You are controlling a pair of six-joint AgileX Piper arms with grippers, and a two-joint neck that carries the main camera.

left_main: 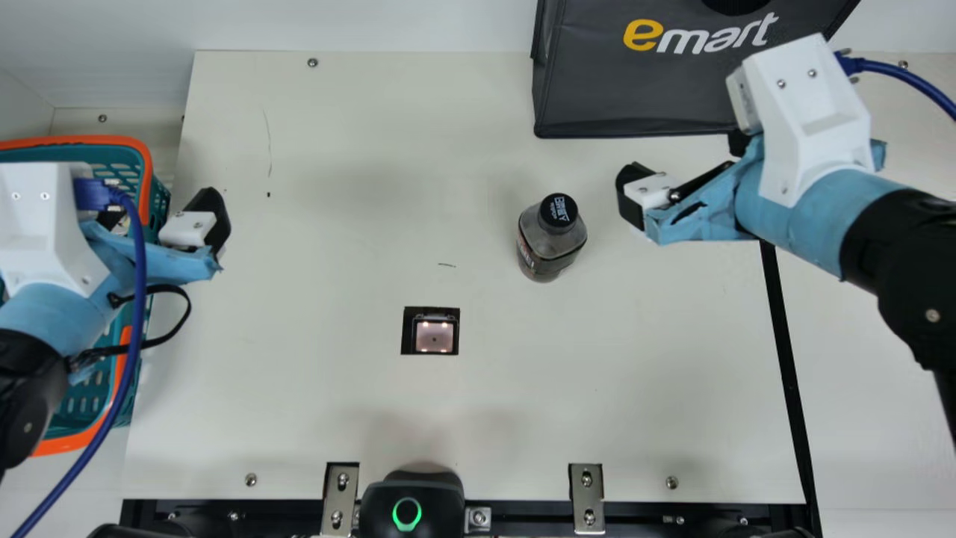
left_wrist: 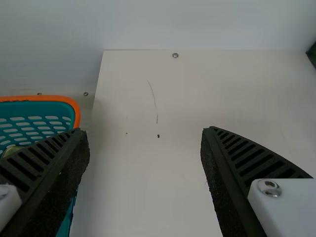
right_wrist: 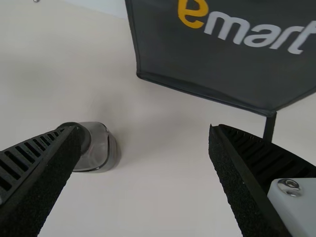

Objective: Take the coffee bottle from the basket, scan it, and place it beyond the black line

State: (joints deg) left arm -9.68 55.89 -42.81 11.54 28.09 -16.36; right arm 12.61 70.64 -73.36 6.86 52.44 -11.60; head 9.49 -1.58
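While the bottle (left_main: 551, 243) stood upright on the tabletop (left_main: 314, 418), on the far right side of the scanner (left_main: 434, 335), no gripper touched it. The jaws of the left gripper (left_wrist: 145, 129), left of the scanner near the basket (left_main: 148, 170), were spread and held nothing. Those of the right gripper (right_wrist: 143, 127), right of the scanner and farther out than the bottle, were likewise parted and unloaded.

Handling, as judged: the squarish, round-cornered body was probably stiff and smooth, of plastic or glass, and so apt to slip or turn under a light or uneven pinch. Its weight was likely moderate; how full it was could not be told. A fall might have dented or cracked it. The sound hold lay on two opposite flat sides, below the shoulder and near mid-height, with even, firm pressure. The round black cap (left_main: 558, 210) offered a narrower, less secure purchase, from which the body might have swung. As the code's position could not be made out, the jaws were best kept off the label (left_main: 526, 256) for the pass over the scanner, before release beyond the black line (left_main: 783, 359), right of the scanner.
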